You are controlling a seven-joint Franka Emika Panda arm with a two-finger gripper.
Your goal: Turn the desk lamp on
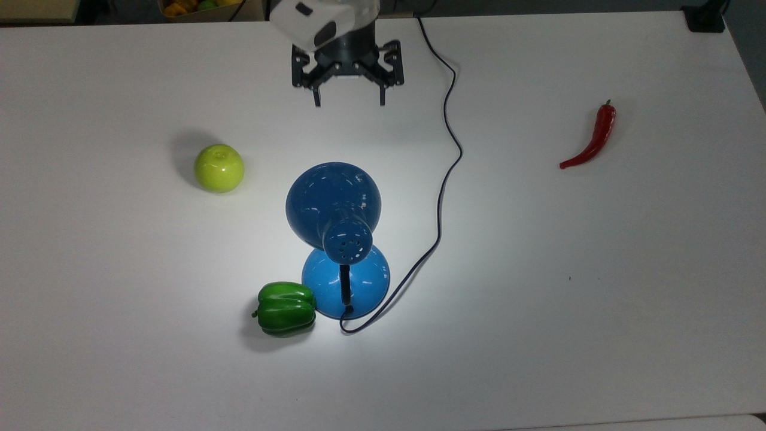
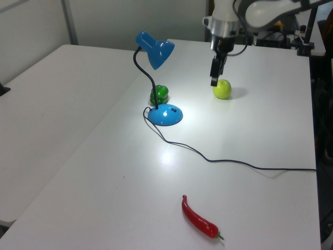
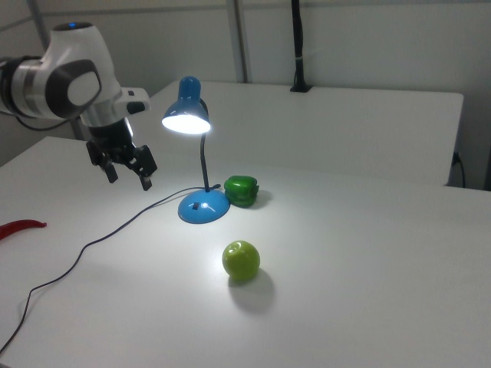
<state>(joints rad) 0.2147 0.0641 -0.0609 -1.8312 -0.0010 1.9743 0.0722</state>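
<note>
The black two-finger gripper (image 1: 349,103) hangs above the white table (image 1: 598,299) with its fingers spread wide and nothing between them. In the top view the bare tabletop separates it from the glossy blue desk lamp (image 1: 333,203), which stands well below the fingertips in that picture; nothing lies between the two. The lamp's thin black cord (image 1: 446,173) runs past the gripper on the top view's right and curls back to the round blue base (image 1: 359,281).

Around the gripper there is one of each thing: one shiny yellow-green apple (image 1: 219,168) off to the top view's lower left, one glossy green bell pepper (image 1: 286,308) touching or just beside the lamp's base, and one long red chilli pepper (image 1: 591,139) far to the top view's right.

The right view looks under the dome shade (image 3: 186,115), which glows brightly, and a pool of light falls on the table around the base; the top view shows instead the vent holes on the shade's cap. In the left view the gripper (image 2: 214,78) hangs just above the apple (image 2: 222,89).
</note>
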